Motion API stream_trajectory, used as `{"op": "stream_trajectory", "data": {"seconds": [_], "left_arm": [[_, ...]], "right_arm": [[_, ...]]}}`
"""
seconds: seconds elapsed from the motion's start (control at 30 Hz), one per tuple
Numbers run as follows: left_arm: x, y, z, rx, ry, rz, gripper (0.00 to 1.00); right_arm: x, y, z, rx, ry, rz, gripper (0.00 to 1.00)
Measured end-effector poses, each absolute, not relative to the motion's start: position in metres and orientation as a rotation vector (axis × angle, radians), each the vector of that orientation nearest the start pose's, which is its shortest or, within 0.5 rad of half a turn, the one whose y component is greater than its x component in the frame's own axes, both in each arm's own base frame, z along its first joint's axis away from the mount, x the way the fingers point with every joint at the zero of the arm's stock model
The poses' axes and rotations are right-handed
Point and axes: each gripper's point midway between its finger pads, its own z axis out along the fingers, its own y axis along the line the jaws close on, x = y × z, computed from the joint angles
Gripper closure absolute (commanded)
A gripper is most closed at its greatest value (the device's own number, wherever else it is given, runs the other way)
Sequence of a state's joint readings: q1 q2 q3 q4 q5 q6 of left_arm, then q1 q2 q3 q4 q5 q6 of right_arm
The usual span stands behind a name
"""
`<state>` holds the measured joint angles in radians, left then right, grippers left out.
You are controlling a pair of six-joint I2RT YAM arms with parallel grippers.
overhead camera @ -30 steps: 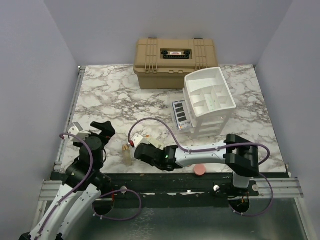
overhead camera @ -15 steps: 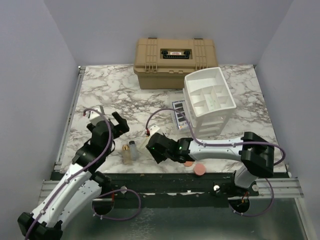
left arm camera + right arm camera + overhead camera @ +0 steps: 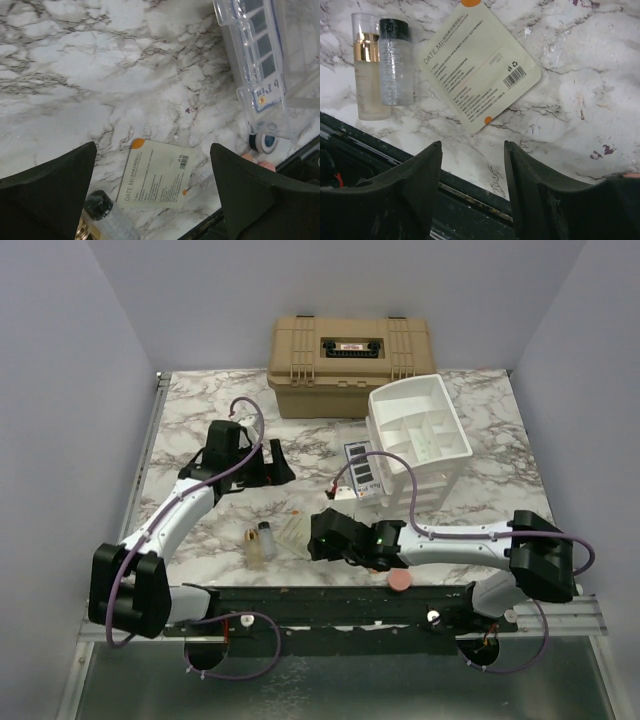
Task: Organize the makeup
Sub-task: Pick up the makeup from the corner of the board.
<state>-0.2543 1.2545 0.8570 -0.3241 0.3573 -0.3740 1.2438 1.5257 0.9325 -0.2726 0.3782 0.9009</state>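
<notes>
Two tiny clear bottles (image 3: 258, 541) lie side by side near the table's front edge, one with a gold band (image 3: 366, 65), one black-capped (image 3: 395, 60). A cream sachet (image 3: 480, 65) lies flat just right of them. My right gripper (image 3: 472, 145) hovers open over the table at the sachet's right side, nothing between its fingers (image 3: 405, 195). My left gripper (image 3: 152, 147) stands wide open above the sachet (image 3: 155, 174), holding nothing. The dark palette (image 3: 262, 50) sits in a clear holder, a small round jar (image 3: 264, 141) at its end. A pink disc (image 3: 400, 580) rests at the front edge.
The white tiered organizer (image 3: 420, 440) stands at the right. The tan hard case (image 3: 350, 352) is at the back centre. The table's front edge and black rail (image 3: 470, 200) run in front of the right gripper. The right arm (image 3: 450, 538) lies along the front.
The right gripper has gone from shut to open and shifted right of the bottles; the sachet now lies flat on the table. The left arm has reached out from the near edge toward the middle.
</notes>
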Motion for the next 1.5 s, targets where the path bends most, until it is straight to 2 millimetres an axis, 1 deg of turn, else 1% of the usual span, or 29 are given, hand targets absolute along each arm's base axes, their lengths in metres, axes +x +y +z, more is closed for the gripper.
{"op": "stream_trajectory", "data": {"seconds": [0.1,0.17,0.23,0.37,0.5,0.6,0.67,0.73,0.8,0.9,0.93,1.03,1.13,1.27,1.33,1.43,1.5], "left_arm": [[0.305,-0.172,0.137,0.15,2.372,-0.82,0.03],[0.3,-0.178,0.126,0.211,2.407,-0.871,0.05],[0.296,-0.18,0.112,0.236,2.45,-0.89,0.04],[0.288,-0.182,0.086,0.283,2.533,-0.882,0.06],[0.281,-0.184,0.067,0.325,2.592,-0.865,0.07],[0.276,-0.183,0.057,0.339,2.632,-0.853,0.07],[0.274,-0.184,0.052,0.347,2.65,-0.845,0.08],[0.272,-0.183,0.044,0.353,2.678,-0.815,0.09],[0.27,-0.188,0.042,0.379,2.685,-0.801,0.11],[0.267,-0.201,0.041,0.443,2.686,-0.804,0.13],[0.265,-0.206,0.04,0.467,2.686,-0.802,0.15],[0.264,-0.212,0.039,0.495,2.684,-0.803,0.18],[0.262,-0.215,0.038,0.506,2.684,-0.805,0.2],[0.262,-0.217,0.038,0.515,2.683,-0.808,0.22],[0.261,-0.219,0.037,0.522,2.681,-0.809,0.22],[0.26,-0.22,0.037,0.526,2.681,-0.81,0.23],[0.26,-0.22,0.037,0.527,2.681,-0.81,0.23]], "right_arm": [[0.153,0.357,0.083,-0.105,2.398,0.602,0.41],[0.147,0.362,0.078,-0.028,2.394,0.627,0.41],[0.143,0.369,0.071,0.038,2.393,0.635,0.41],[0.138,0.376,0.051,0.215,2.408,0.63,0.41],[0.138,0.373,0.045,0.42,2.401,0.668,0.41],[0.139,0.37,0.039,0.542,2.396,0.683,0.45],[0.139,0.367,0.031,0.635,2.392,0.69,0.48],[0.141,0.369,0.031,0.734,2.368,0.729,0.51],[0.142,0.371,0.03,0.817,2.349,0.761,0.55],[0.145,0.373,0.028,0.944,2.315,0.795,0.56],[0.146,0.373,0.027,0.976,2.304,0.803,0.58],[0.149,0.375,0.026,1.036,2.279,0.819,0.63],[0.15,0.377,0.023,1.074,2.264,0.834,0.68],[0.152,0.377,0.021,1.094,2.246,0.847,0.71],[0.153,0.376,0.02,1.096,2.237,0.855,0.75],[0.154,0.376,0.018,1.097,2.229,0.859,0.79],[0.155,0.377,0.017,1.1,2.221,0.869,0.84]]}}
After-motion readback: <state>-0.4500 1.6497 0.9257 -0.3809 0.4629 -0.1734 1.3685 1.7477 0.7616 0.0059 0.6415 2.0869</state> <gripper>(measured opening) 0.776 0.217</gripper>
